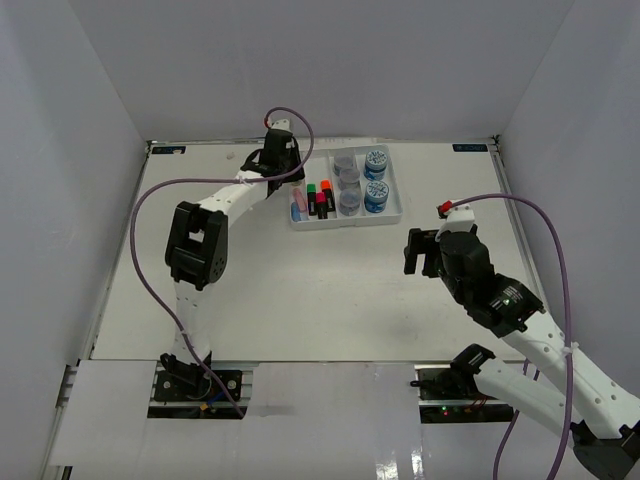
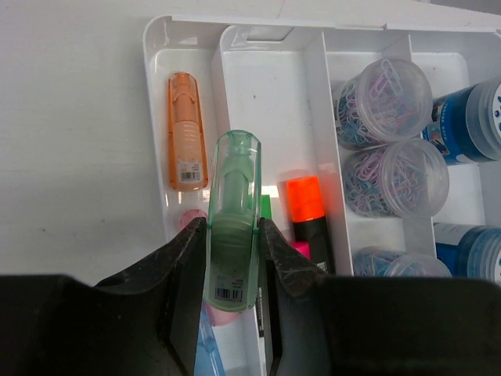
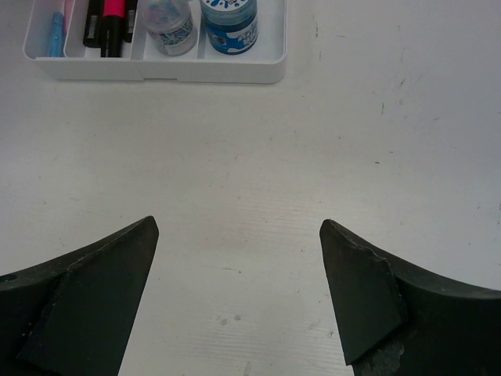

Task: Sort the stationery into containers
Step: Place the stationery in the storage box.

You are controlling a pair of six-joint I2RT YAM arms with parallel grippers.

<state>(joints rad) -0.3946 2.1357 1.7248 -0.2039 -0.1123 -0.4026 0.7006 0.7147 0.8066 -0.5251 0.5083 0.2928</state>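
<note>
Left gripper [image 2: 232,239]: clamps mint highlighter [image 2: 234,180], above a tray [image 2: 270,102] divider.
Next: I'd centre it over tray's end compartment, then release.
Right gripper [image 3: 239,251]: wide, empty, short of tray.

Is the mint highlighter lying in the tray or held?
Held: the left gripper is shut on the mint highlighter, above the tray.

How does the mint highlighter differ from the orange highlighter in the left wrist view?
The mint highlighter is gripped between the left fingers; the orange highlighter lies free in the tray's outermost compartment. The mint one is held above the tray; the orange one rests on its floor. Both are stubby, translucent and roughly parallel.
</note>
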